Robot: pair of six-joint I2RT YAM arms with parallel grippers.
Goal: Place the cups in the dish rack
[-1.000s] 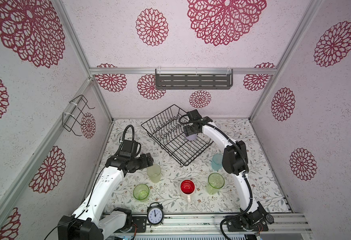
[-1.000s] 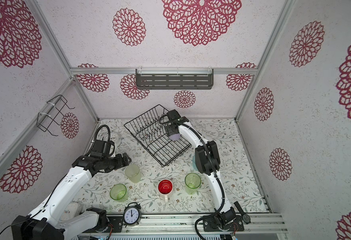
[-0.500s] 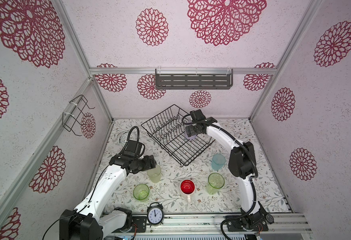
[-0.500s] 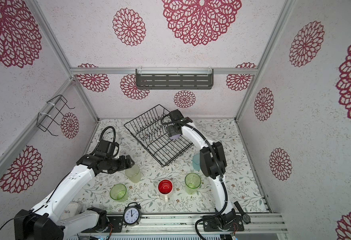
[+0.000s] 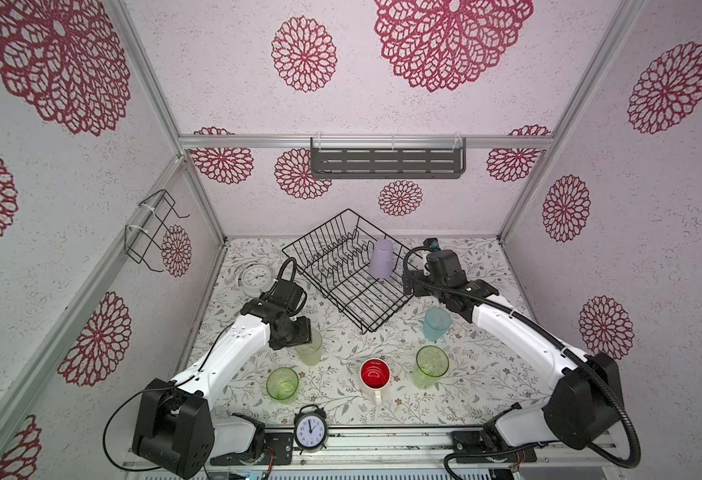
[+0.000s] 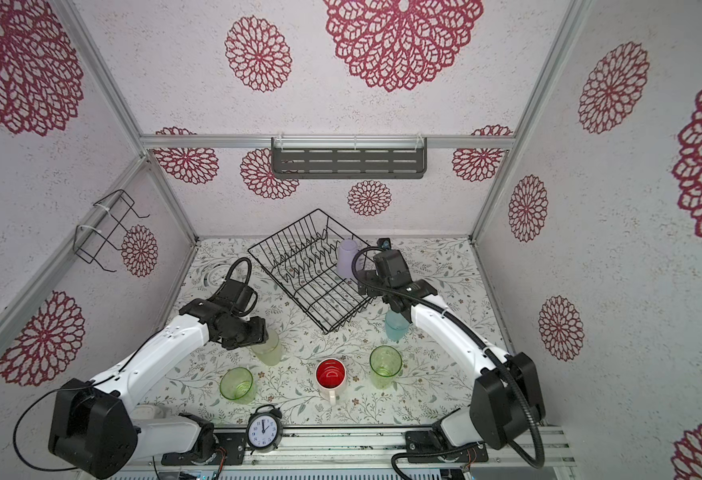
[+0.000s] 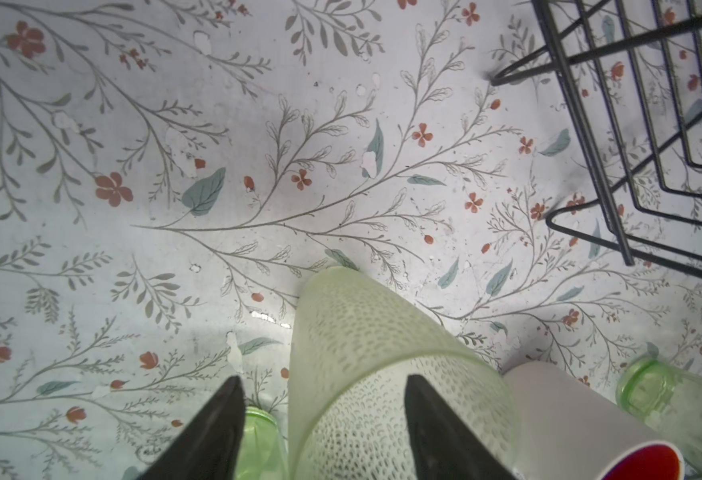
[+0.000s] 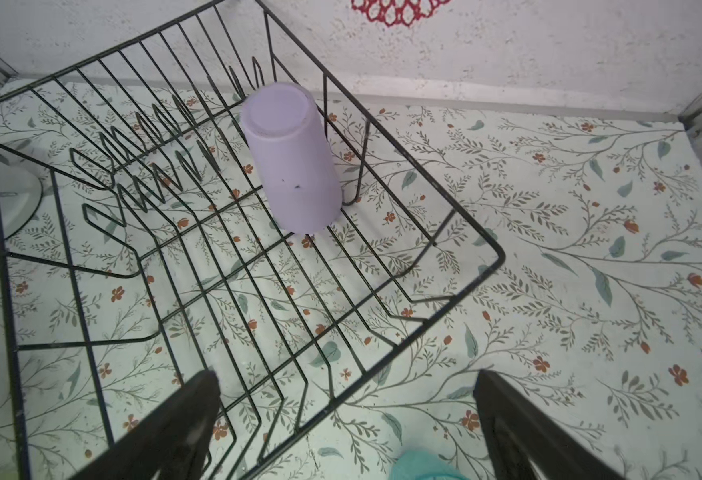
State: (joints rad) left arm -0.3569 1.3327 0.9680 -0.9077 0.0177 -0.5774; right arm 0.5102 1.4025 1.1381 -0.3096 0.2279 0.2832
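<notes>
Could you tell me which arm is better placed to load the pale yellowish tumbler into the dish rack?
Left. The left gripper straddles the rim of the pale yellowish tumbler, jaws apart. The right gripper hangs open and empty by the dish rack, away from it.

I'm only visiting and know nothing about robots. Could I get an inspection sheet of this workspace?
Surface: floral tabletop; no spills seen.
Job's things: lilac tumbler upside down in the dish rack; pale yellowish tumbler, left green tumbler, right green tumbler, light-blue tumbler and white mug upright on the table.
Clutter: black alarm clock at the front edge; white clock beside the rack.
Grippers: left gripper open, one finger outside, one apparently inside the pale yellowish tumbler; right gripper open, empty, at the rack's edge.
Cables: left wrist cable and right wrist cable loop free; no snag seen.
Surroundings: grey slotted shelf on back wall; wire holder on left wall.
</notes>
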